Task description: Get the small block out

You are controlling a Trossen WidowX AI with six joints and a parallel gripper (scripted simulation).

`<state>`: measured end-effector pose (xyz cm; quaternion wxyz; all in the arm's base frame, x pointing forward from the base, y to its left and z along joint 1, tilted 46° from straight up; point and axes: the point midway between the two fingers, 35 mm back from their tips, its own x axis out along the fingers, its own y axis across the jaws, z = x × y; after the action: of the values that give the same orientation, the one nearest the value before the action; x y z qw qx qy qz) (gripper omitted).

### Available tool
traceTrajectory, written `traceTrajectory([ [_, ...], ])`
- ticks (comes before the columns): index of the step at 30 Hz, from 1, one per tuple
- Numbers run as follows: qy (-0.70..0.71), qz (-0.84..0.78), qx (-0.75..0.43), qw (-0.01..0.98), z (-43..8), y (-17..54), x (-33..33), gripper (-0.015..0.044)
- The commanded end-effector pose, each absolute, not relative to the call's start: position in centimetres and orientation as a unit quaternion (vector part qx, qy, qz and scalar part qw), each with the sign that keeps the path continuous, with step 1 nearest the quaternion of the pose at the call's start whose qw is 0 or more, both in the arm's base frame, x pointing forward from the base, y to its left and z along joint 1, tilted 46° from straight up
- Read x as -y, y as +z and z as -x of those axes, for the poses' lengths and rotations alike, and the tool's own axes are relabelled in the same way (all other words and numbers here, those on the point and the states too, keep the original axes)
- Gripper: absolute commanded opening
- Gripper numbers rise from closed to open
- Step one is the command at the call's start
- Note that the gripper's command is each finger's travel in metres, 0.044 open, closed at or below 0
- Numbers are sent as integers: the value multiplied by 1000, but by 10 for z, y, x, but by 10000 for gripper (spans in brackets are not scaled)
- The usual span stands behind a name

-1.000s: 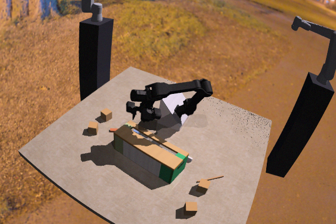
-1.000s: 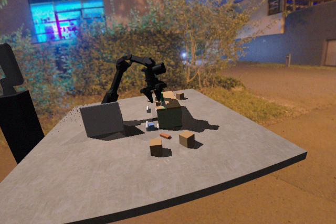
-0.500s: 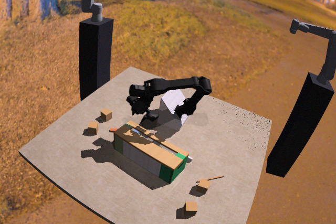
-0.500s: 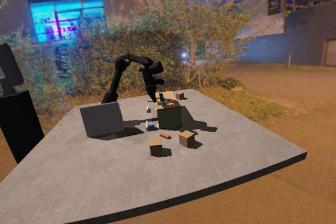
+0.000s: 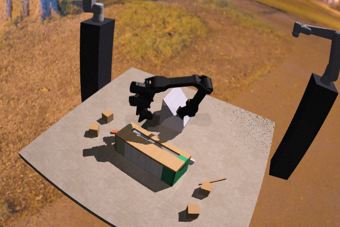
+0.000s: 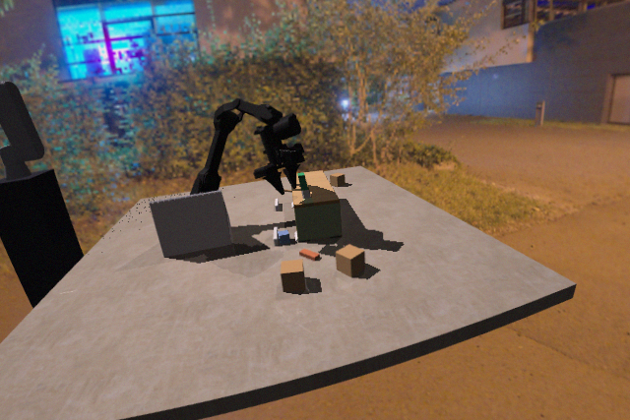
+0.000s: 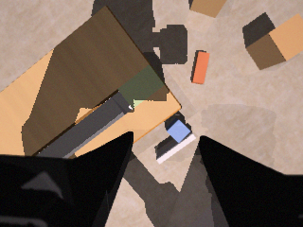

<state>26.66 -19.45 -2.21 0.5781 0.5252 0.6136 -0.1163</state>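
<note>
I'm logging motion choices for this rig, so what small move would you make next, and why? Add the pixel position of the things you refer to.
I'd probably ease the open gripper (image 5: 144, 118) (image 6: 288, 190) (image 7: 166, 138) toward the small blue block (image 6: 283, 236) (image 7: 178, 130), then lower. The block is already out on the table beside the box (image 5: 148, 147) (image 6: 318, 222) (image 7: 85, 80), next to a white strip (image 7: 176, 149), and the fingertips are above it, with nothing between them.

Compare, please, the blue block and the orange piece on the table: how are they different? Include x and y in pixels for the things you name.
The blue block (image 6: 283, 236) (image 7: 178, 131) is chunky, while the orange piece (image 5: 115, 132) (image 6: 309, 255) (image 7: 201, 67) is long and narrow. The blue block sits beside a white strip (image 7: 176, 149); the orange piece lies apart from it. Both are outside the box (image 5: 148, 147) (image 6: 318, 222) (image 7: 71, 95).
</note>
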Motion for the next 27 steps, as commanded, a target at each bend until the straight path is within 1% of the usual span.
traceTrajectory([
  [1,-333,-762,-487,268,-253,-31,193,285],
  [14,-440,-827,-350,10,-245,-34,198,285],
  [27,-501,-803,-196,-256,-238,-37,202,285],
])
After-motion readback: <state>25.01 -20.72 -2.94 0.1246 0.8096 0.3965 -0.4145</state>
